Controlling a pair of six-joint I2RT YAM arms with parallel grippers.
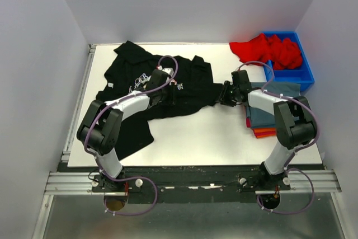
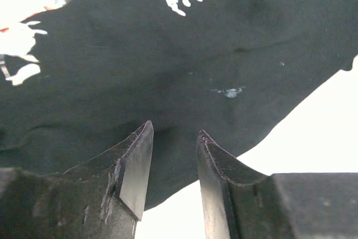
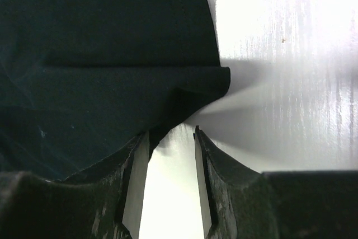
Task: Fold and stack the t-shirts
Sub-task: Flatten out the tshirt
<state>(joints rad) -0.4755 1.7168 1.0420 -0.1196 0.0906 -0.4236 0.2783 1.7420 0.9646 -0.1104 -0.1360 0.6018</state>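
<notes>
The left gripper has its fingers apart, clamping nothing, with the black t-shirt spread just past their tips. The right gripper is likewise parted over the bare table, with the shirt's hem at its 11 o'clock. Only the top view shows the slate-blue tee folded on the orange tee at the table's 3 o'clock, partly hidden by the right arm. The red tee is draped over the blue bin at 1 o'clock.

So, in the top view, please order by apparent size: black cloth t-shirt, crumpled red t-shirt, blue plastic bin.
Largest: black cloth t-shirt.
Then crumpled red t-shirt and blue plastic bin: too alike to rank.
</notes>
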